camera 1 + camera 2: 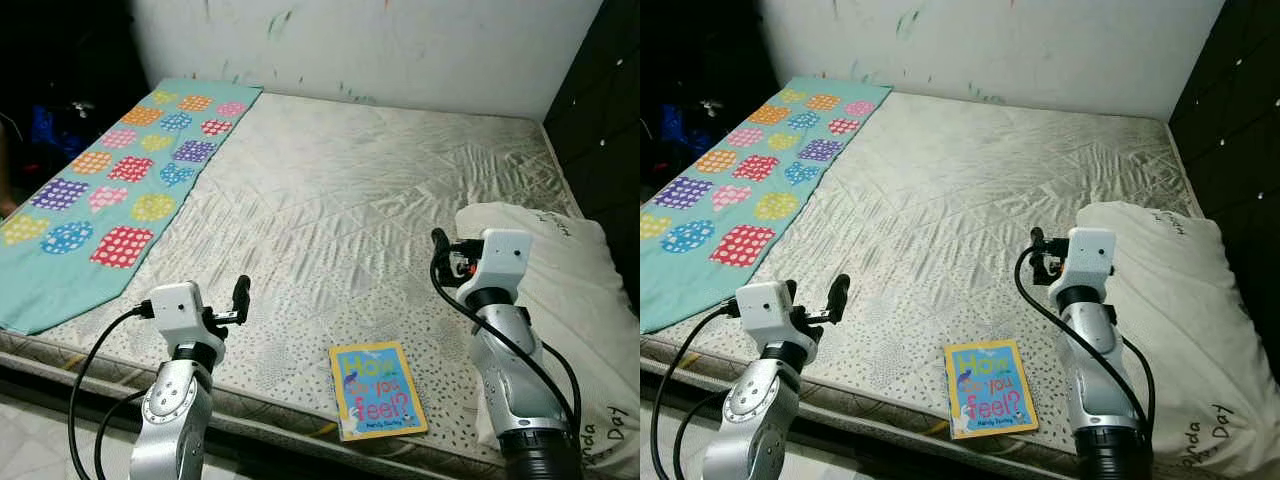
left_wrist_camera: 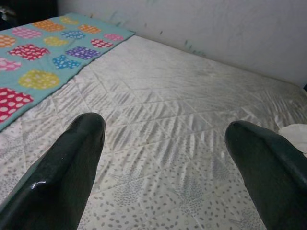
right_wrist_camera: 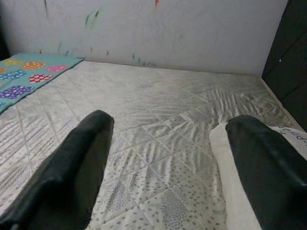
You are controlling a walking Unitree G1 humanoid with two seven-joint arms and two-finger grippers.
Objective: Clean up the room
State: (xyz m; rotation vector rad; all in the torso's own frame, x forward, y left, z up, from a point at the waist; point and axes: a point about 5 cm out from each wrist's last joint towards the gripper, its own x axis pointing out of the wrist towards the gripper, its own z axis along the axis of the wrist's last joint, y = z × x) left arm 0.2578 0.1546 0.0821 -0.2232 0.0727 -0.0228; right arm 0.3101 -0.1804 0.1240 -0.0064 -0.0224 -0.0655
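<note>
Facing a bare mattress (image 1: 360, 180) with tidying barely begun, judging by what lies about. Near the front edge, between the two arms, a book (image 1: 377, 389) lying flat, cover up, blue and yellow, reading "How do you feel?", its lower corner about at the edge. Along the left edge, a teal sheet (image 1: 110, 190) with coloured dotted patches, spread in a long strip from the far left corner down toward the front, hanging a little over the side. At the right edge, a white pillow (image 1: 560, 300) with small lettering, reaching to the front right corner. Left hand (image 1: 238, 302) raised over the front edge to the left of the book, fingers apart, empty, touching nothing. Right hand (image 1: 443, 258) raised over the mattress just beside the pillow, fingers apart too, holding nothing. Probably left to do: lifting the book off the bed, then folding or straightening the sheet and squaring the pillow; none of it yet done. Nothing between either hand and the book, so no real obstacle there; flat cover on soft quilting likely awkward to pinch, easier from the overhanging corner. Behind the far edge, a white wall (image 1: 400, 50) with faint colour marks; dark panelling beyond the right edge.
</note>
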